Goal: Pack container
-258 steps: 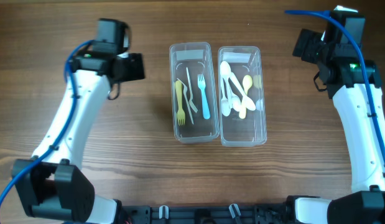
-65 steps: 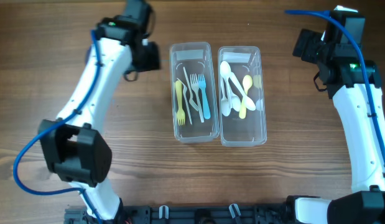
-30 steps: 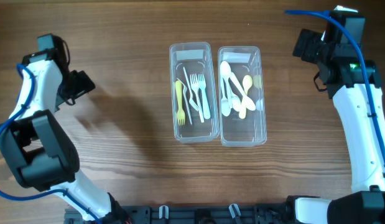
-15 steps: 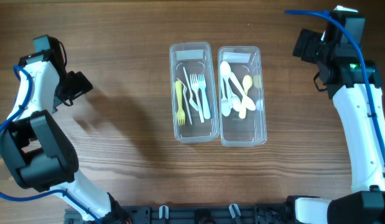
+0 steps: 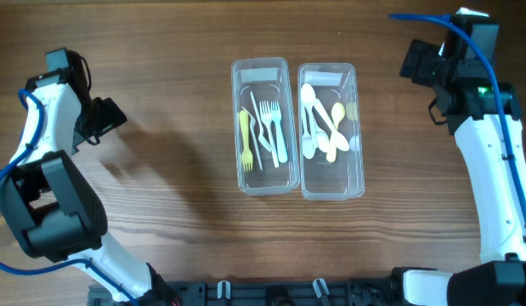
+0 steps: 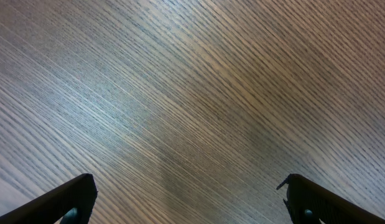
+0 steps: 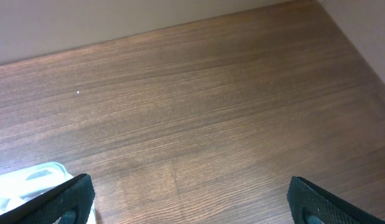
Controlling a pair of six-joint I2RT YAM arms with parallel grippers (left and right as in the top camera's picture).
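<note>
Fork container [image 5: 267, 178], mid-table beside spoon container [image 5: 332, 180]: white fork [image 5: 275, 136] newly inside, left gripper [image 5: 108, 115] withdrawn far left, wide, empty; right gripper [image 5: 413, 61] wide, idle; packing likely done.

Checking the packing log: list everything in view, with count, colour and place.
fork container: one, clear, table centre, left arm's side
spoon container: one, clear, right beside it
yellow fork: one, in the fork container
pale forks: overlapping, count unclear, white or clear, same container
spoons: several, white and pale yellow, in the spoon container
table: one, brown wood
left end effector: open, empty, over bare table
right end effector: open, empty
</note>
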